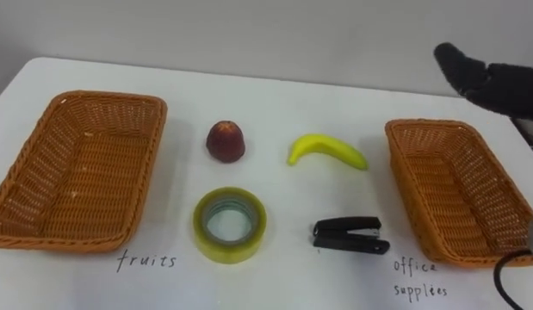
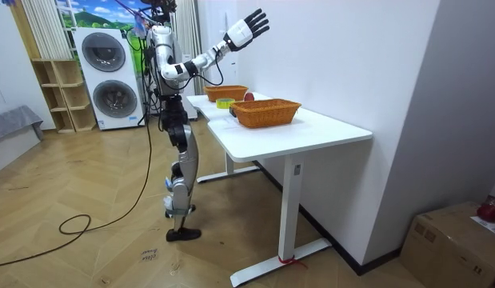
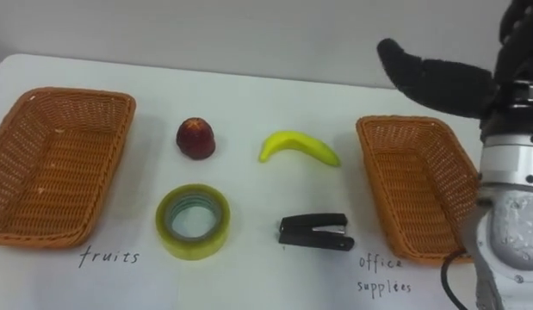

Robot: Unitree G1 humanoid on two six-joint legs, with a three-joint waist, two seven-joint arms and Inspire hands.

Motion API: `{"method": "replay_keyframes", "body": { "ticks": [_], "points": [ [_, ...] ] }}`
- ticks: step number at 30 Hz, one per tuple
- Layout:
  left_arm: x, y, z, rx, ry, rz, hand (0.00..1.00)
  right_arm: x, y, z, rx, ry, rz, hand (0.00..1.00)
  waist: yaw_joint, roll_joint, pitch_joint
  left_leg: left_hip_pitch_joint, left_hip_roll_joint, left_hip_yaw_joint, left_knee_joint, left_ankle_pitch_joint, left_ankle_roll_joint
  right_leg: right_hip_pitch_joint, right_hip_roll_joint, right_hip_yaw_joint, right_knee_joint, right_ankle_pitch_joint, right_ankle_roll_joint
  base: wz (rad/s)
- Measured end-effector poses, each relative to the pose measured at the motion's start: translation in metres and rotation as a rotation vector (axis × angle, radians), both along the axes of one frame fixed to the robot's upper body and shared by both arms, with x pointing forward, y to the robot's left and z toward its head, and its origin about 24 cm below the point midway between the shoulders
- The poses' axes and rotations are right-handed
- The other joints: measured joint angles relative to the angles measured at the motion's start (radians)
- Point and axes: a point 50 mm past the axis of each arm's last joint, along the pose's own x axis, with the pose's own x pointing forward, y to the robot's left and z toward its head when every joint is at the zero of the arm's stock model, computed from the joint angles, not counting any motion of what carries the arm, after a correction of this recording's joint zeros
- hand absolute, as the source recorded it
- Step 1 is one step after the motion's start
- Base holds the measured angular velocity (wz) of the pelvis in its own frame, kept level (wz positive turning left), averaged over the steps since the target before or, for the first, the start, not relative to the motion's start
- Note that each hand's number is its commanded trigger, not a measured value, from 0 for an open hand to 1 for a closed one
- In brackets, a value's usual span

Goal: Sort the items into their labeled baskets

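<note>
No item had yet been sorted, and both baskets were seen empty, so the first pick was judged to be the step in hand. The right hand [image 3: 438, 79] was held raised above the table [image 1: 275, 112], up and far to the right of the tape [image 1: 230, 224], with its fingers spread straight and nothing held. The apple [image 1: 225, 140] lay just behind the tape, the stapler [image 1: 350, 235] to its right, and the banana [image 1: 328, 151] behind and to its right. The left basket [image 1: 77, 168] was set to the left of the tape, and the right basket [image 1: 455, 189] well to its right, past the stapler. For the next move, the hand would have to be lowered toward the tape's side, probably onto the stapler or banana as the nearest things, and closed round one. Nothing was seen in the way, though the right basket's wall might be brushed on the way down. Washers [image 2: 115, 100] were seen in the room view, far from the tape, behind the robot at the table's end.
</note>
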Motion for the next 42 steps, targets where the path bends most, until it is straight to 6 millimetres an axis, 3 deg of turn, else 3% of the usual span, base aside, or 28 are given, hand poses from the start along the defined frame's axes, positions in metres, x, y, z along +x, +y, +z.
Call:
{"method": "replay_keyframes", "body": {
  "ticks": [9,17,20,25,35,42],
  "points": [
    [0.009,0.009,0.003,0.015,-0.014,-0.02,0.0,0.006,0.013,-0.012,-0.098,0.122,0.13,0.0,0.01,-0.019,0.0079,-0.001,0.0,0.003,0.0,0.0,0.0,0.001,0.0,-0.001,0.0,0.0,0.0,0.0],
    [0.012,0.012,0.004,0.035,-0.016,-0.039,0.0,0.013,0.019,-0.04,-0.137,0.299,0.227,0.0,0.011,-0.009,0.0041,-0.005,0.0,0.002,0.001,0.0,0.0,-0.003,0.001,0.0,-0.001,0.0,0.0,0.0],
    [0.012,0.012,0.004,0.035,-0.01,-0.041,0.0,0.014,0.025,-0.045,-0.156,0.333,0.277,0.0,0.016,0.0,-0.0023,-0.005,0.0,0.003,0.001,0.0,0.0,-0.004,0.0,-0.001,-0.001,0.0,0.0,0.0],
    [0.018,0.011,0.004,0.035,-0.026,-0.062,0.0,0.014,0.028,-0.051,-0.193,0.387,0.332,0.0,0.031,-0.002,-0.0048,-0.005,0.001,0.003,0.004,0.0,0.0,-0.003,0.0,-0.002,-0.001,0.0,0.0,0.0],
    [0.023,0.009,0.003,0.01,-0.009,-0.059,0.0,0.014,0.035,-0.069,-0.405,0.548,0.414,0.0,0.033,-0.005,-0.0011,-0.022,0.001,-0.002,0.015,0.0,0.0,-0.005,-0.003,-0.021,0.0,0.002,-0.003,0.03],
    [0.025,0.009,0.003,0.009,-0.013,-0.048,0.0,0.012,0.036,-0.082,-0.447,0.659,0.467,0.0,0.035,-0.009,-0.002,-0.024,0.001,-0.001,0.017,0.0,0.0,-0.009,-0.003,-0.021,0.0,0.003,-0.004,0.0]
  ]
}}
